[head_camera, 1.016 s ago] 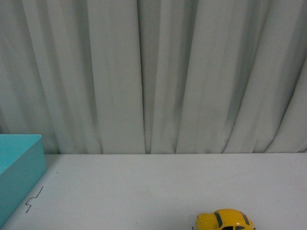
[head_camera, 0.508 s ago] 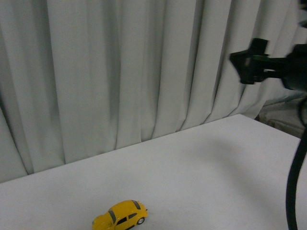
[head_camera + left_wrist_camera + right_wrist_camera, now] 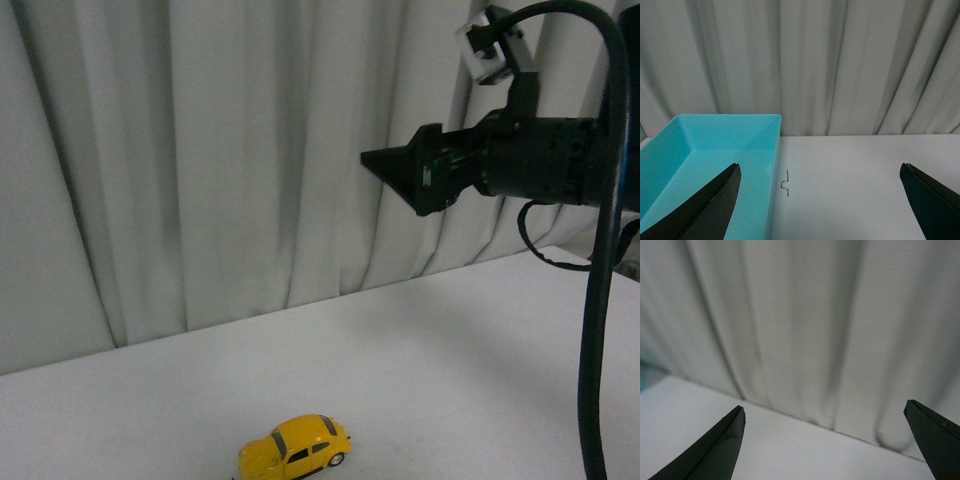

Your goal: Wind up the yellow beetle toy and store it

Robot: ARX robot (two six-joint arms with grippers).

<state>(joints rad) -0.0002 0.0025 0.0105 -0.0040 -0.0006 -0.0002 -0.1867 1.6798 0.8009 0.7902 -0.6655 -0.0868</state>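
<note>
Two grippers, both empty, fingers spread wide in their wrist views. Right gripper [image 3: 385,165] now reaches well into the front view, high above the table [image 3: 450,340], pointing along the curtain [image 3: 230,150]. Half a second ago it showed only near the edge; a second ago, not at all. Turquoise box [image 3: 700,145] has dropped out of the front view and shows only ahead of the left gripper [image 3: 820,167] and as a sliver at the left edge of the right wrist view. Yellow beetle toy [image 3: 295,448] sits on its wheels at the bottom edge of the front view, below the right gripper, well apart, untouched. Judgement: approach just starting; descent and grasp come next, winding not begun.
</note>
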